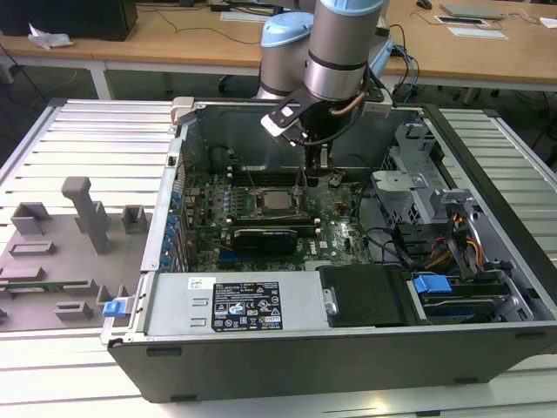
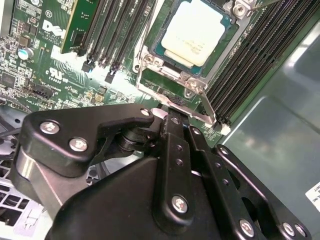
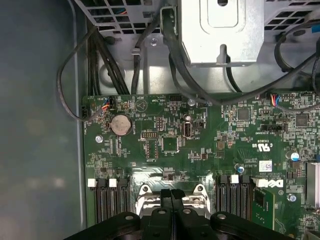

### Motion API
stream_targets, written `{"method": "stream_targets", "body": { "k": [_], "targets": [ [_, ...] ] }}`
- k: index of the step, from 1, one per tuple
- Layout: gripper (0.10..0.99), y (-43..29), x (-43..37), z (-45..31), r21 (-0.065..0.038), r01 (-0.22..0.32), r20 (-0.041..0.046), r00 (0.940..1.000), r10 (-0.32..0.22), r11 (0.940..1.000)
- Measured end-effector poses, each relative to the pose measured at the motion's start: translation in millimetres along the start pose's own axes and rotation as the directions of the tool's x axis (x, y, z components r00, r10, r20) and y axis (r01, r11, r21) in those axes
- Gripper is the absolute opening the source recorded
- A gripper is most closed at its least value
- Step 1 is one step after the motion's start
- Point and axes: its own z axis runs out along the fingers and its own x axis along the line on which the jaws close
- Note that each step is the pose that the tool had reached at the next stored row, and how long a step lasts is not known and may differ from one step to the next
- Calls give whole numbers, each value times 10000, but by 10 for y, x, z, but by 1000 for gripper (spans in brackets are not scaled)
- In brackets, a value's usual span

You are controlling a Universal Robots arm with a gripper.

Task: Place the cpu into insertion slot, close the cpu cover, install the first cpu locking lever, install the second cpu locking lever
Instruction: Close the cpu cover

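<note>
The cpu [image 2: 192, 32], a pale metal square, lies flat in the motherboard socket; in the exterior view the cpu [image 1: 277, 202] sits mid-board. The cpu cover [image 2: 170, 70] stands open beside it as a metal frame. The raised cover stands along the socket's edge nearest my fingers. My gripper [image 2: 177, 122] is shut, fingers pressed together, with its tips right at that cover and the socket's edge. I cannot tell whether they touch the cover. In the first wrist view the gripper [image 3: 171, 194] hangs over the socket frame [image 3: 150, 192]. From outside, the gripper [image 1: 318, 174] stands just beside the socket, toward the exterior view's right.
Memory slots [image 2: 115, 30] flank the socket on both sides. The open computer case [image 1: 287, 357] walls in the board; a drive cage [image 1: 409, 196] and cables [image 3: 100, 60] lie nearby. A grey fixture tray [image 1: 70, 235] sits at the exterior view's left.
</note>
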Motion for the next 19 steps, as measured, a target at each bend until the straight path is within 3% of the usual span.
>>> {"method": "stream_targets", "body": {
  "k": [16,19],
  "targets": [
    [106,-80,-3,4,-8,1,1,10000,-1,10000],
    [106,-196,-6,13,-99,4,-3,10000,-4,10000]
  ]
}}
